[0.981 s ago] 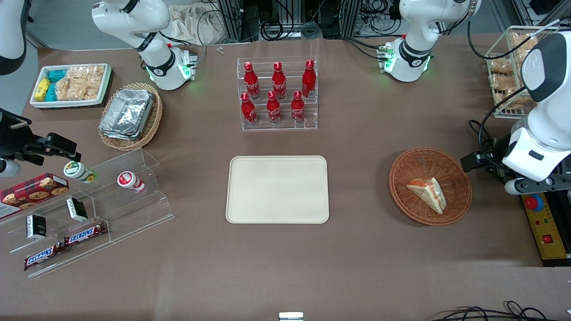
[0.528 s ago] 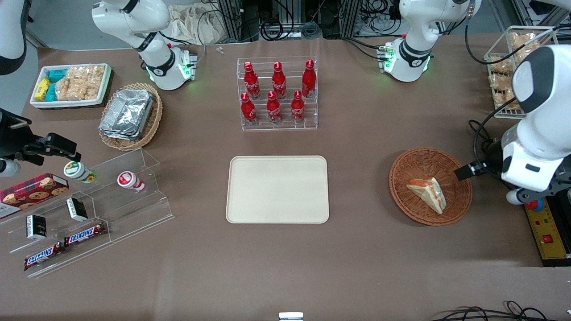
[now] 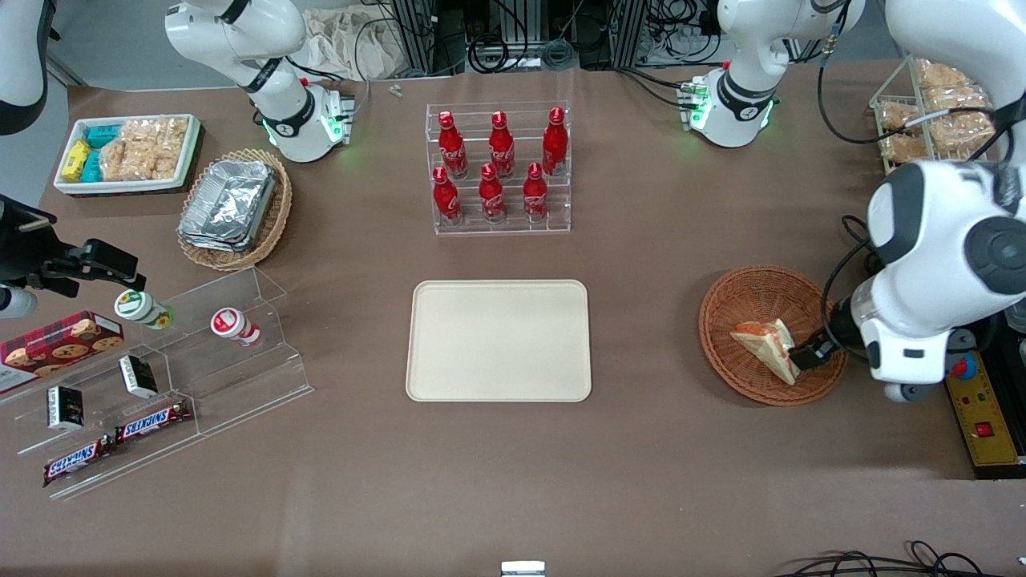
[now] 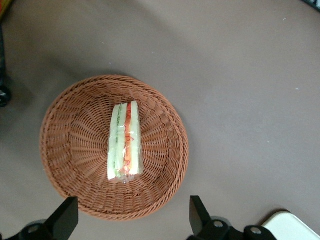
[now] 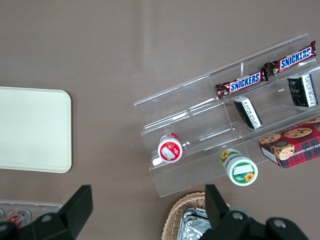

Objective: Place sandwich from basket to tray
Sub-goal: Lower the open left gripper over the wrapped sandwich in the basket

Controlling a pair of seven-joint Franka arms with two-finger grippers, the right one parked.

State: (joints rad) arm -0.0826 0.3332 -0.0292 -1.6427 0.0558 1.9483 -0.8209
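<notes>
You're looking at the sandwich (image 3: 767, 345) lying on its side in the basket (image 3: 745, 297), toward the working arm's end of the desk (image 3: 641, 473); in the wrist view the sandwich (image 4: 125, 141) is showing its orange and green filling edge-up, approx. at the basket's (image 4: 70, 150) middle; your gripper (image 3: 804, 355) is hanging over the basket's edge on the working-arm side, well above the sandwich, not touching it as far as you can tell; its fingers (image 4: 63, 218) are standing wide apart, w/ nothing between them; the tray (image 3: 498, 340) is sitting bare at the desk's middle, well apart from the basket; the red bottles (image 3: 498, 167) in their clear rack are standing farther from the front camera than the tray.
</notes>
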